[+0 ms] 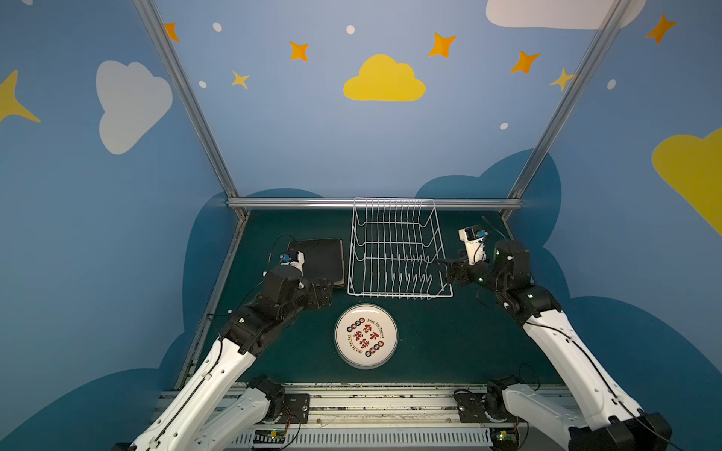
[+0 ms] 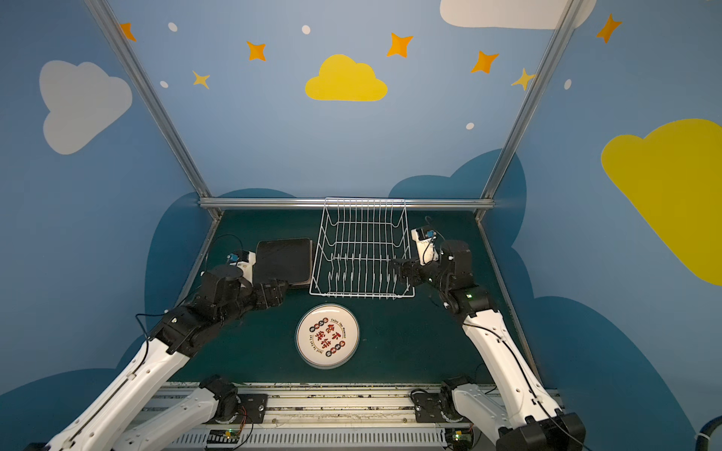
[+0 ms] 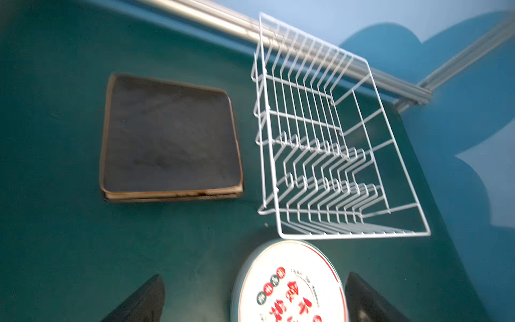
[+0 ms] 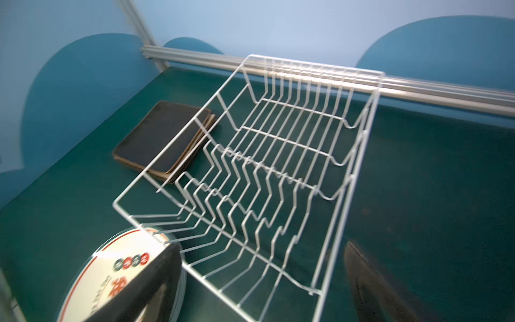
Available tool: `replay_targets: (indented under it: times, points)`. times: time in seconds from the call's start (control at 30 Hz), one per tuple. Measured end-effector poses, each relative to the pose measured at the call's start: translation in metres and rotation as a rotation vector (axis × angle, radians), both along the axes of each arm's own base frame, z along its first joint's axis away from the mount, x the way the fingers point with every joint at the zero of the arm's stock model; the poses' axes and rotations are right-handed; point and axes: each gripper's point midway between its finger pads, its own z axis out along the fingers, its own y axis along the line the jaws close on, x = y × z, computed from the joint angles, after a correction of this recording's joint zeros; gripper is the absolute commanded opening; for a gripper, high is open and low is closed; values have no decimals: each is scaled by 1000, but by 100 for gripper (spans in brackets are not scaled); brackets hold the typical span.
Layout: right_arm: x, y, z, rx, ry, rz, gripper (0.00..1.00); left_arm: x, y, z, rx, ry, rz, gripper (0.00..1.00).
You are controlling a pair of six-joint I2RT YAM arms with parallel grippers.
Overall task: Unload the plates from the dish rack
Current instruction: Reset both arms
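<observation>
The rack [image 1: 398,254] stands bare, with no plate between its tines, so by my reading the unloading is done or nearly so. The square plates [image 1: 318,257] lie stacked, black faces up, on the mat [image 1: 449,343]. They are ahead of the left gripper [image 3: 255,277] and touch nothing it has. The round plates [image 1: 366,336] are stacked face up, near the left fingertips and lower than them.

The left gripper's fingers [image 3: 139,301] are spread wide and hold nothing. The right gripper [image 4: 260,245] also has its fingers [image 4: 145,287] spread and empty. The rack's near corner is just ahead of them. Whether a finger touches the wire I cannot tell.

Both sorts of plate look stiff, smooth and glazed. They are probably fairly heavy for their thickness, slick under the pads and likely to chip if knocked or dropped. If one needs shifting, the rim is the place to pinch, one finger over the face and one under the lip. With a flat stack the lower finger has little room, so the top plate's exposed edge is the best way in.
</observation>
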Motion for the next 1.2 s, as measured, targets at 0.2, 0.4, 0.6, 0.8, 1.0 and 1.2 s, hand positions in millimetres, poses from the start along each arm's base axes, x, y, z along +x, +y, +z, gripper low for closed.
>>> replay_targets:
  times: [0.2,0.4,0.6,0.8,1.0,1.2]
  points:
    - [15,-75,-10,-55,-65,-342,93,10,66,-28,207,-81,263,100]
    - [14,-146,-60,-53,-7,-663,93,11,113,-80,377,-68,430,100]
    - [-5,-196,-128,-11,52,-887,93,17,139,-112,419,-24,535,100]
    - [-7,-209,-165,-16,120,-944,93,33,153,-124,437,1,591,100]
    - [7,-208,-177,-7,164,-931,92,45,158,-141,427,-18,594,100]
    - [27,-200,-178,-23,185,-854,92,56,163,-153,423,-34,578,100]
